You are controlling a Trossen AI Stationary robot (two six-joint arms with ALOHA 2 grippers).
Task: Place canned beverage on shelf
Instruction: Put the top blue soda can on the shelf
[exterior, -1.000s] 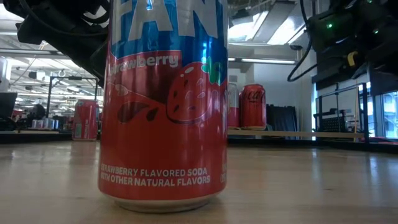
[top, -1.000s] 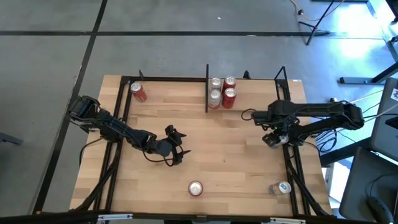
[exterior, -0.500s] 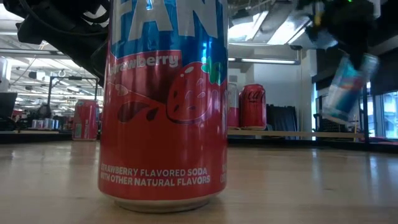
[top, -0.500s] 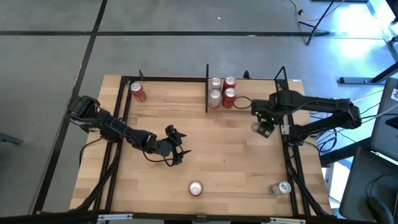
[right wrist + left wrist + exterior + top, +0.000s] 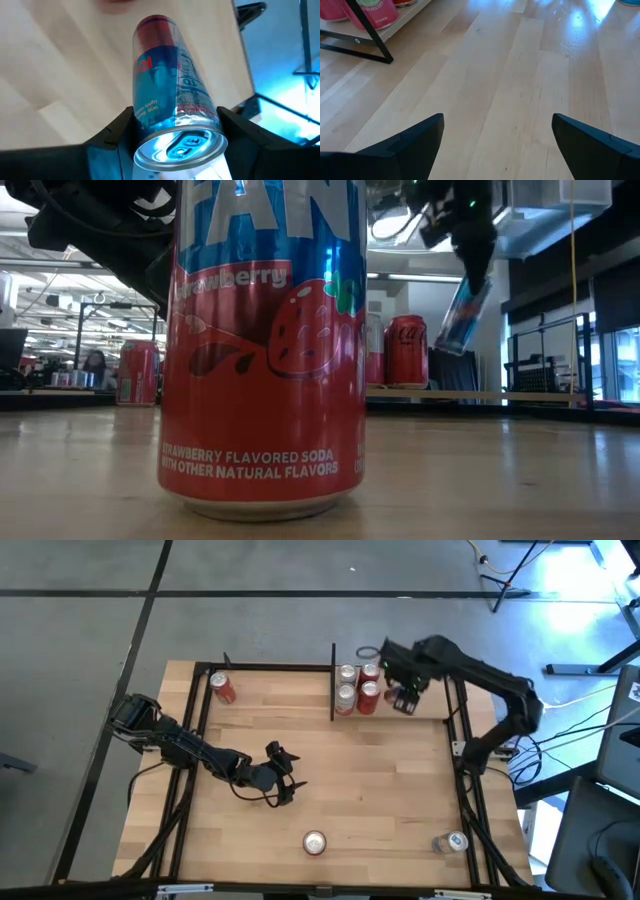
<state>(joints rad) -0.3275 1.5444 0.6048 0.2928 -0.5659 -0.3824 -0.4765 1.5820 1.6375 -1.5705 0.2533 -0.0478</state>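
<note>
Right claw w/ blue can, now by shelf.

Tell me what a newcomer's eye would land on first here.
Probably the slim blue-and-silver can, tilted in the right tool above the shelf's right bay, beside four cans at the divider. In the low view a strawberry soda can fills the foreground; the left tool waits open mid-table.
</note>
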